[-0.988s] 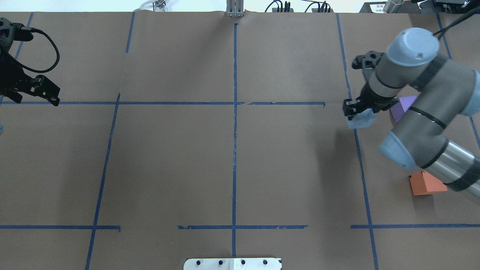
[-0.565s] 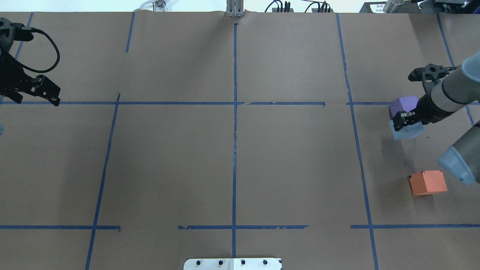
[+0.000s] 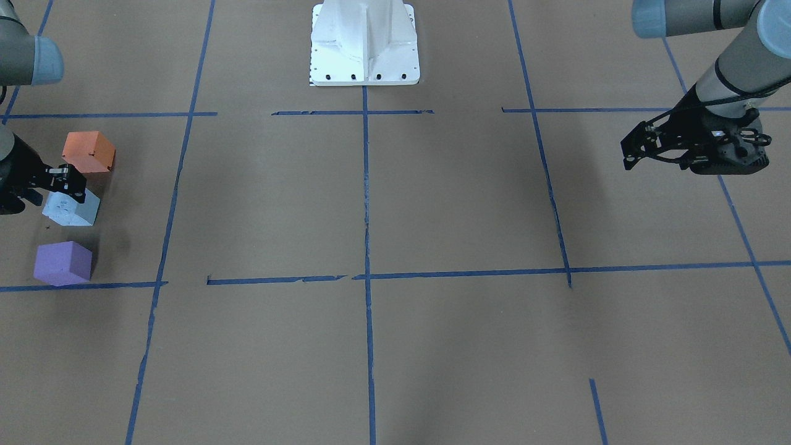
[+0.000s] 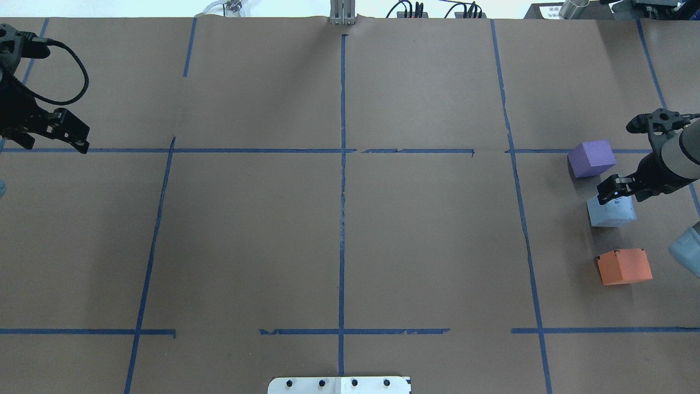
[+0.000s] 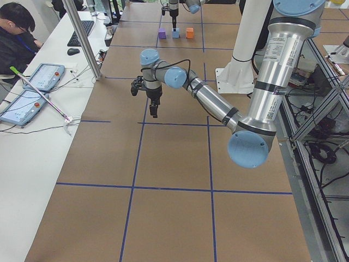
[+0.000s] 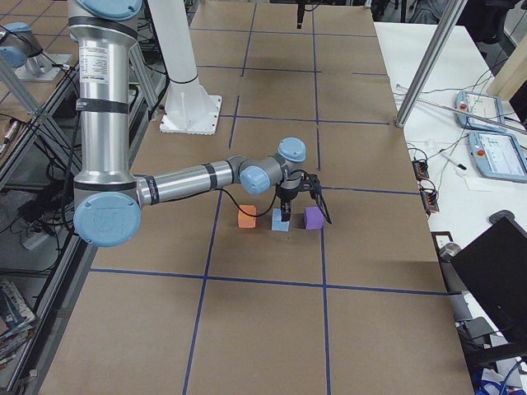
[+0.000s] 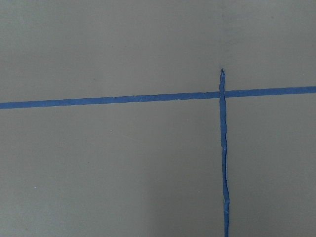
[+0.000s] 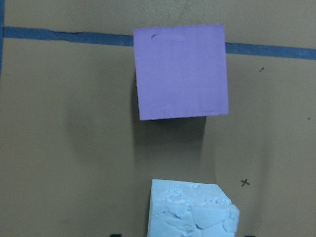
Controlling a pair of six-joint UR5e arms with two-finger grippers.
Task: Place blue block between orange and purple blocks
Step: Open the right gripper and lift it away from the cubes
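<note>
Brown-papered table (image 4: 339,219), blue tape grid. Right gripper (image 4: 615,191), opening above blue block (image 4: 611,211), has carried it from beside purple block (image 4: 591,157) to between purple and orange block (image 4: 624,266). Left gripper (image 4: 52,134) unmoved, fingers apart.

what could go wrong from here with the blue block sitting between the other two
The right gripper hangs right over the blue block; if its jaws catch on retreat, the block could be dragged out of line. The gaps to the purple block and orange block are small, so a skewed pull could knock either one.

We see the blue block (image 4: 611,212) filling most of the gap between purple block (image 4: 591,158) and orange block (image 4: 624,266). Narrow bare strips flank it. Our right gripper (image 4: 617,189) sits over the blue block.
</note>
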